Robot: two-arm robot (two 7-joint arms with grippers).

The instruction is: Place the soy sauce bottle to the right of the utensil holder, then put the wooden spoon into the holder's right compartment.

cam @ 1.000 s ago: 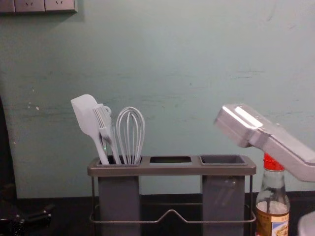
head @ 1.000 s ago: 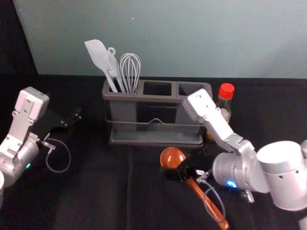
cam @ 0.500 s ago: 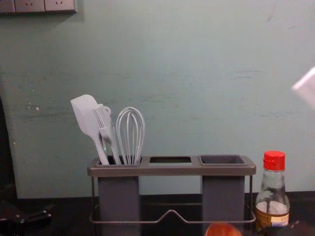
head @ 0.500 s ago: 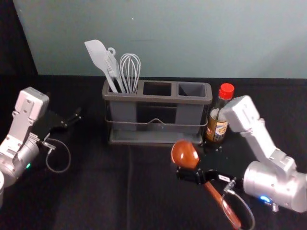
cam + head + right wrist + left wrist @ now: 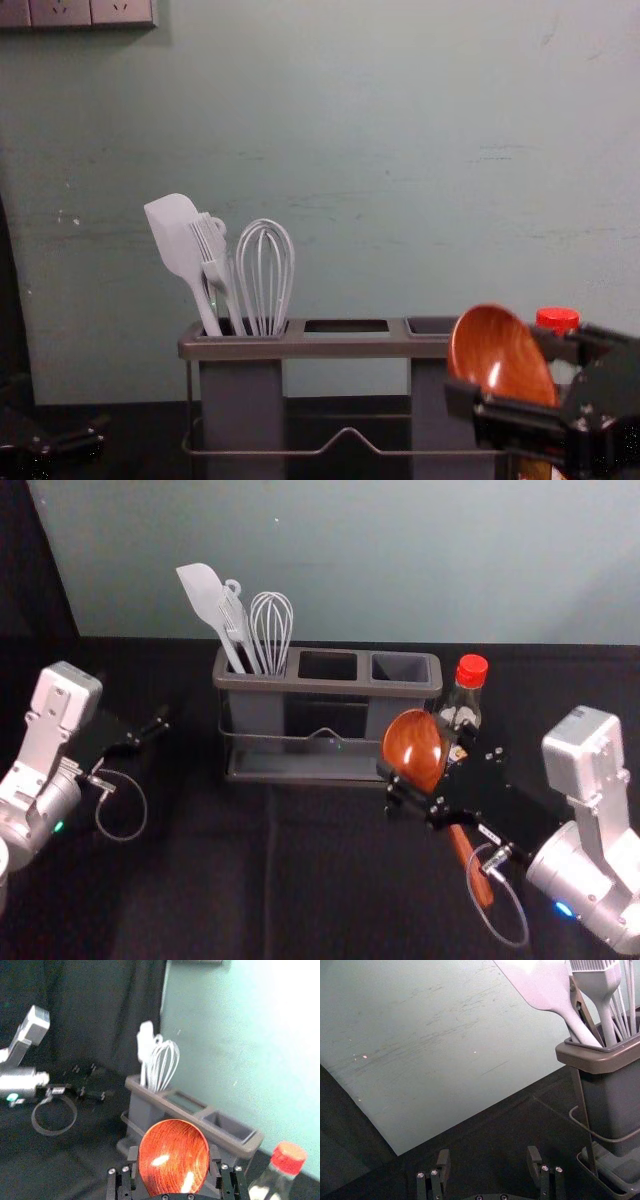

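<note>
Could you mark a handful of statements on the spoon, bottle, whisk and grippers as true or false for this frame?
1. The right gripper holds the wooden spoon. True.
2. The whisk stands in the utensil holder's middle compartment. False: it is in the left one.
3. The soy sauce bottle is to the holder's right. True.
4. The spoon is already in the right compartment. False: it is gripped in front of the holder.
5. The left gripper is open. True.
</note>
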